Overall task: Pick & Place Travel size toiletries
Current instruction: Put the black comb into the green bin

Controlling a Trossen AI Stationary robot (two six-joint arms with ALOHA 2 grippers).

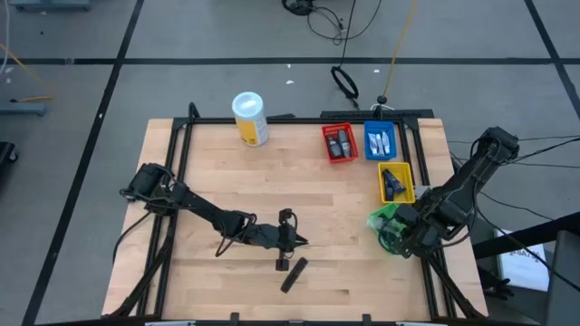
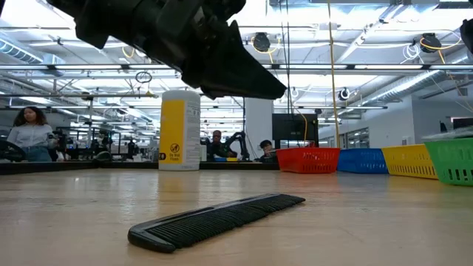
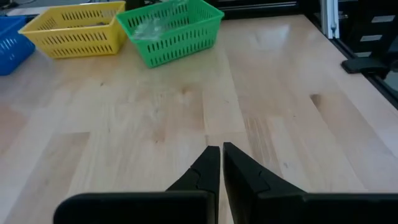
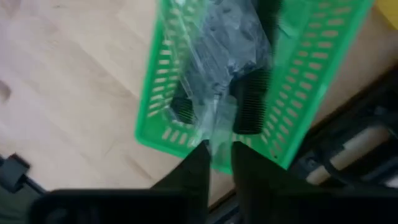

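A black comb (image 1: 292, 274) (image 2: 222, 218) lies flat on the wooden table near its near edge. My left gripper (image 1: 292, 238) (image 3: 221, 152) hangs shut well above the table, a little beyond the comb, and touches nothing. My right gripper (image 1: 396, 228) (image 4: 219, 149) is over the green bin (image 1: 384, 220) (image 4: 155, 93) at the table's right edge, its fingers close together with clear plastic between them. In that bin lie a second black comb (image 4: 252, 102) and crumpled clear wrapping (image 4: 217, 43). Small dark and silver-white toiletries sit in the red (image 1: 340, 142), blue (image 1: 380, 139) and yellow (image 1: 396, 182) bins. My right gripper pinches the clear plastic packet by its edge (image 4: 221, 134) between the two fingers, coming from above and pointing down into the green bin. The rest of the packet (image 4: 211, 68) lies inside the bin. One layer or several, I cannot tell.
A tall white canister with a yellow label (image 1: 250, 118) (image 2: 180, 129) stands near the far edge. The red, blue and yellow bins line the far right corner. Black frame rails (image 1: 177, 172) border the table. Bare wood spreads across the table's middle. People are in the room beyond.
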